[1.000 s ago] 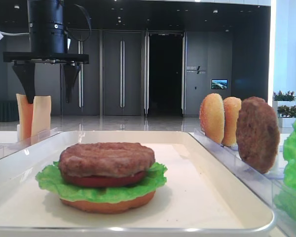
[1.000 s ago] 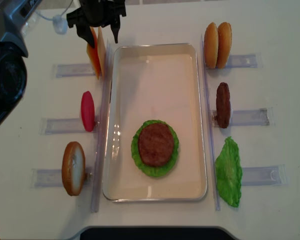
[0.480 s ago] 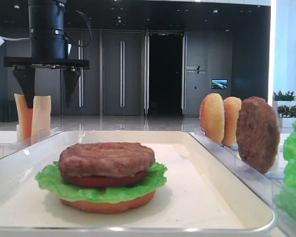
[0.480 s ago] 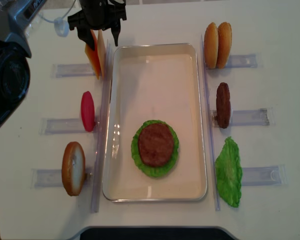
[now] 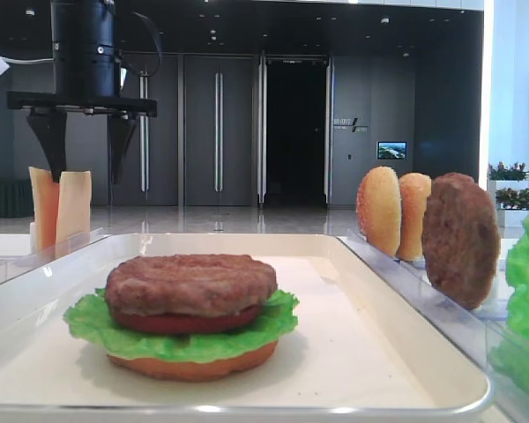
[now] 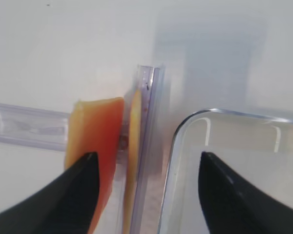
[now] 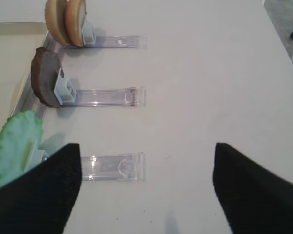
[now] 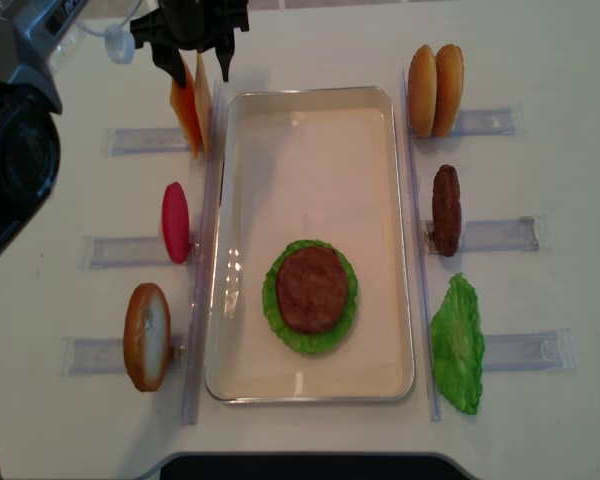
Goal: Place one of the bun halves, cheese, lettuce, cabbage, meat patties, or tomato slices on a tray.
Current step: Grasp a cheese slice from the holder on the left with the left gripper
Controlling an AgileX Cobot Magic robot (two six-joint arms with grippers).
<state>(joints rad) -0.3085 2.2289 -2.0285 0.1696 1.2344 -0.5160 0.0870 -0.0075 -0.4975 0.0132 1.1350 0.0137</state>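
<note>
Cheese point(image 8: 192, 110) was our concern: two pale orange slices stood on edge in a clear rack point(image 8: 145, 139) at the far left corner of the tray point(image 8: 310, 390). Nearest us on that tray we saw a stack, a meat patty point(image 8: 310, 288) over lettuce point(image 8: 270, 312) on a bun base. Left of the tray stood a bun half point(image 8: 147, 336), then a tomato slice point(image 8: 175, 221). Farther back, the left pincer point(image 8: 193, 68) hung above the cheese, closing, its fingers straddling the slices without touching. The right pincer point(image 7: 146, 187) hovered spread wide over the bare desk point(image 7: 215, 73), holding nothing.
</note>
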